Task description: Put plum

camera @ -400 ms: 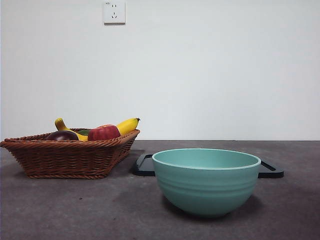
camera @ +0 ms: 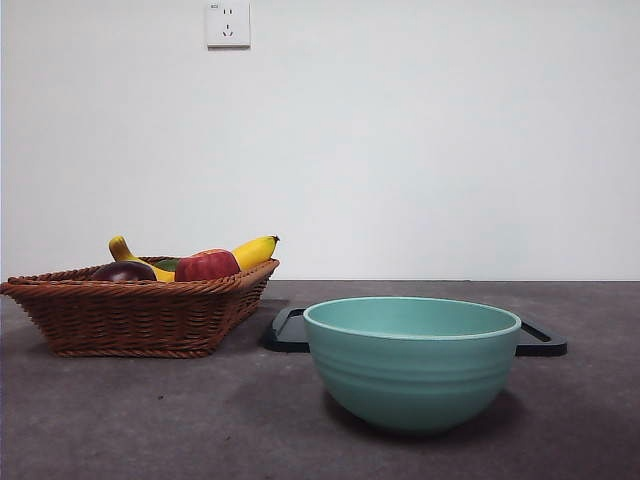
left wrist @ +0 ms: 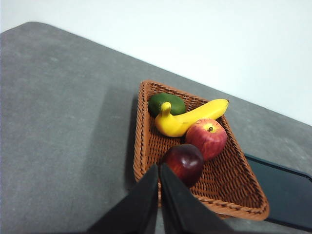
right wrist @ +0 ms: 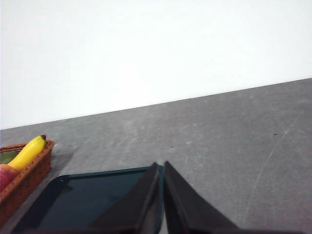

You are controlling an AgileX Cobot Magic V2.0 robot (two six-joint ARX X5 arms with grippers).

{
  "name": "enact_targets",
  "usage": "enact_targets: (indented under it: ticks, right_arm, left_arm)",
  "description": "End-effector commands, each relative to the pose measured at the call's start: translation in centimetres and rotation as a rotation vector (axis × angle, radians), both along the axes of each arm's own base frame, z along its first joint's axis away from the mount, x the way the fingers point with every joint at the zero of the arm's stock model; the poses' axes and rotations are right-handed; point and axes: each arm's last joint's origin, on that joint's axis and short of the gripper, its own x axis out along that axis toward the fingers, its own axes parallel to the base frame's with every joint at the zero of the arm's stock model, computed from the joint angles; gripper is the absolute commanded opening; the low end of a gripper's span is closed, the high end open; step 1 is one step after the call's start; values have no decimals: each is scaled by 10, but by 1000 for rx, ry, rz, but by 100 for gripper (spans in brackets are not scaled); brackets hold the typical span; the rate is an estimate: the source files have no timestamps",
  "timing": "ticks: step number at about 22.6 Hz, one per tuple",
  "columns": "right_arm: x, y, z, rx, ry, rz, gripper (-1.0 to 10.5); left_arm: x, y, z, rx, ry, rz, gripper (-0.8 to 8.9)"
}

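The left gripper (left wrist: 159,168) has its 2 jaws pressed together, tips touching, with nothing between them. In the left wrist view they rise from the bottom centre of the frame, and the plum (left wrist: 184,163) sits just past their tips, a little right of centre. So the arm is still short of the basket (left wrist: 141,146), pointing nearly level toward the fruit. No contact yet, as far as I can see.

The right gripper (right wrist: 161,168) is also closed and empty, held up short of the dark tray (right wrist: 87,197) at the lower left of its own view. It is moving upward.

My read is that the task is at its very start: the reach for the plum is not yet made. The next move calls for the left jaws to part wide enough for the round fruit, then descend around it without knocking the apple (left wrist: 207,138), which touches the plum. The banana (left wrist: 187,118) and a green fruit (left wrist: 166,103) lie further back.

In the front view neither arm shows; the plum (camera: 124,271) peeks over the basket rim at the left, and the bowl (camera: 412,365) stands at lower centre, a likely destination.
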Motion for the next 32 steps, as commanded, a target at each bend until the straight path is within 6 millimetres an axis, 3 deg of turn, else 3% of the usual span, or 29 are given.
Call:
enact_targets:
  ticks: [1,8,16,23,29,31,32]
  right_arm:
    - [-4,0,21,5,25,18,5]
    - [1,4,65,-59,192,161,5]
    - [27,11,104,-121,421,391,5]
    - [46,18,122,-192,597,543,5]
    - [48,29,121,-226,635,633,5]
    - [48,29,121,-215,643,629,58]
    - [48,29,121,-205,648,625,174]
  left_arm:
    - [-2,0,23,1,0,-11,9]
    - [2,-4,70,120,95,-167,9]
    - [18,-8,108,195,256,-409,9]
    - [31,-13,121,243,399,-552,9]
    - [31,-17,118,247,446,-595,14]
    - [31,-17,118,246,447,-594,138]
    - [31,-17,118,246,447,-594,242]
